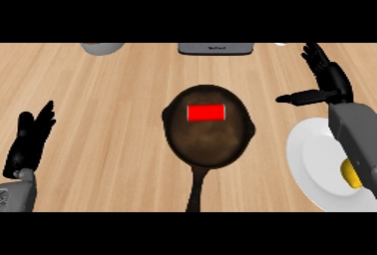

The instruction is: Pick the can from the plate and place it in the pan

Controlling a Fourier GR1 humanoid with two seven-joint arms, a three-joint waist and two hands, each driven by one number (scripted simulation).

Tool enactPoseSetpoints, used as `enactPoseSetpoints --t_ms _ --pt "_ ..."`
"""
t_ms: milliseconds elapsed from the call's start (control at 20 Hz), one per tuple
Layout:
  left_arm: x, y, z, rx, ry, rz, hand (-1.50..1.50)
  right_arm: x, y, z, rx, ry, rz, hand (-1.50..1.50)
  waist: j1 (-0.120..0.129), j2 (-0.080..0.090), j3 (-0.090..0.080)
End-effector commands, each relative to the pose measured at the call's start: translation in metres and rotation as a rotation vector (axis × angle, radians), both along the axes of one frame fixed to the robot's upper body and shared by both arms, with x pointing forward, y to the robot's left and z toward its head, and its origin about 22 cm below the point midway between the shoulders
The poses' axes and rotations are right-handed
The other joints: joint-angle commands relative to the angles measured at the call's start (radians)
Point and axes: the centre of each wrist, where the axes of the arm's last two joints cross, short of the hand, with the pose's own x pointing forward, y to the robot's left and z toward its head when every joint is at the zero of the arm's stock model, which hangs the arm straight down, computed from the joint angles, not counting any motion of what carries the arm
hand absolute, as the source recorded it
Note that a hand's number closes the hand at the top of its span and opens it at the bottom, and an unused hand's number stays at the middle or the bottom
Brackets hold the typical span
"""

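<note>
Single head view, steeply down onto counter point(110, 124)

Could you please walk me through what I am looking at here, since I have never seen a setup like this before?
This is a single picture taken from the robot's head, looking steeply down at a wooden counter. The robot is a humanoid; only its grey forearms and black hands show.

The left hand is at the left edge, fingers straight and up, resting and holding nothing. The right hand is at the upper right, open, thumb stretched out, also holding nothing; its forearm crosses over a white plate.

In the middle lies a dark pan, handle pointing toward the robot. A red can lies on its side inside it. On the plate there is a yellow object, partly hidden by the forearm.

At the far edge sit a grey appliance and a pale bowl, both cut off.
</note>
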Motion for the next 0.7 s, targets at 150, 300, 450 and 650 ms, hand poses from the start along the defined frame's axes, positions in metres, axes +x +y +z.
enactPoseSetpoints --t_ms 150,300,450,650 --pt "-0.006 -0.009 -0.001 -0.002 0.003 -0.008 0.00 -0.030 -0.097 0.027 -0.026 0.006 0.026 -1.50 0.010 0.002 0.001" --pt "0.000 -0.007 0.004 -0.011 -0.007 -0.025 0.00 -0.038 -0.111 0.023 -0.029 0.004 0.041 -1.50 0.015 0.005 0.001" --pt "0.010 -0.009 0.015 -0.017 -0.020 -0.032 0.00 -0.053 -0.143 0.036 -0.042 -0.003 0.034 -1.50 0.027 0.011 0.003" --pt "-0.001 0.004 -0.001 -0.026 0.000 -0.027 0.00 -0.071 -0.165 0.037 -0.061 -0.019 0.041 -1.50 0.022 0.010 0.002"
